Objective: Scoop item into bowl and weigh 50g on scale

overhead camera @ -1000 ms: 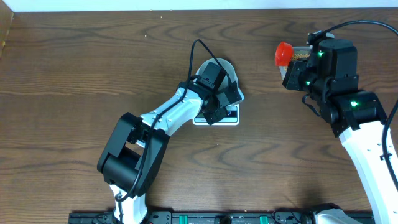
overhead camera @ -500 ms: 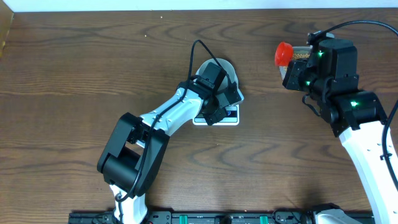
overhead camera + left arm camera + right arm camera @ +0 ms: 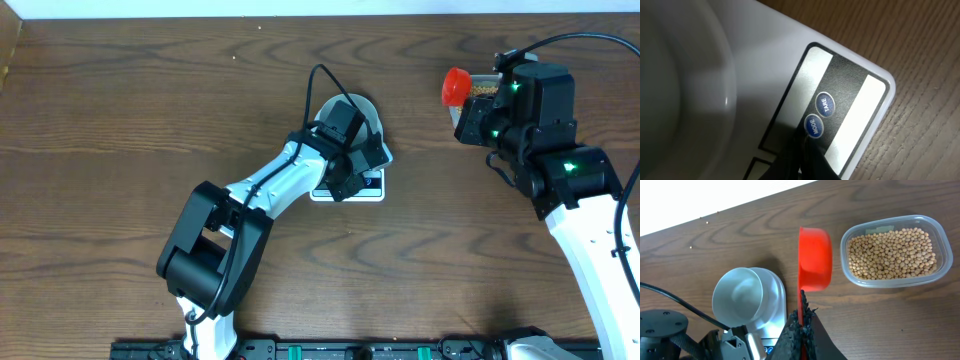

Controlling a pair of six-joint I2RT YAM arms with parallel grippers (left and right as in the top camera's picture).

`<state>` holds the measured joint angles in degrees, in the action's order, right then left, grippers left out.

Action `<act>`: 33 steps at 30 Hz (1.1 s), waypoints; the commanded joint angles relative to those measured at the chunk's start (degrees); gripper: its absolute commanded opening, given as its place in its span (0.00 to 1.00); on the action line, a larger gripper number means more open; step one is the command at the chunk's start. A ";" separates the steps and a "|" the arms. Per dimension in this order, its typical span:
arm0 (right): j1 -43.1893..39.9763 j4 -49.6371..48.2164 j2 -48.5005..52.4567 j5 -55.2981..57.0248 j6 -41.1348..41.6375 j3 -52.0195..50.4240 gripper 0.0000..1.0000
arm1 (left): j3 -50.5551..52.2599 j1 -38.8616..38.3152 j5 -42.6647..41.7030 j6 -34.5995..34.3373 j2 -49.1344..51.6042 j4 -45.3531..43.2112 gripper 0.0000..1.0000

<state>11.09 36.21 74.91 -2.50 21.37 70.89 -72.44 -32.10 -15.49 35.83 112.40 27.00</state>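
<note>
The white scale (image 3: 765, 60) carries the pale bowl (image 3: 675, 75), which looks bare inside in the right wrist view (image 3: 740, 297). My left gripper (image 3: 804, 142) is shut, its tip resting at the blue MODE button (image 3: 813, 125), beside the TARE button (image 3: 825, 104). From overhead the left gripper (image 3: 343, 186) hides part of the scale (image 3: 372, 186) and the bowl (image 3: 366, 112). My right gripper (image 3: 802, 325) is shut on the handle of a red scoop (image 3: 815, 257), held between the bowl and a clear tub (image 3: 946, 255) of tan beans (image 3: 890, 252). No beans show in the scoop.
Dark wooden table (image 3: 120, 130) all round. The tub (image 3: 484, 88) sits at the back right, mostly under my right arm (image 3: 560, 170). The table's far edge meets a white wall (image 3: 700, 200). The left arm's cable (image 3: 318, 80) arcs over the bowl.
</note>
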 commanded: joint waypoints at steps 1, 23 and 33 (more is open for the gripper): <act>-0.28 0.22 0.00 1.07 -0.83 1.42 0.01 | 0.94 -0.35 3.08 0.50 3.34 0.87 0.07; -0.28 0.50 -0.02 1.07 -0.83 1.42 0.01 | 0.98 -0.33 3.13 0.26 4.13 0.28 0.07; -0.28 0.57 -0.02 1.07 -0.83 1.42 0.01 | 0.98 -0.33 3.10 0.26 4.42 0.04 0.07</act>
<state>11.09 36.64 74.91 -2.50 21.39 70.89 -72.47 -32.53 -15.09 35.83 112.53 26.79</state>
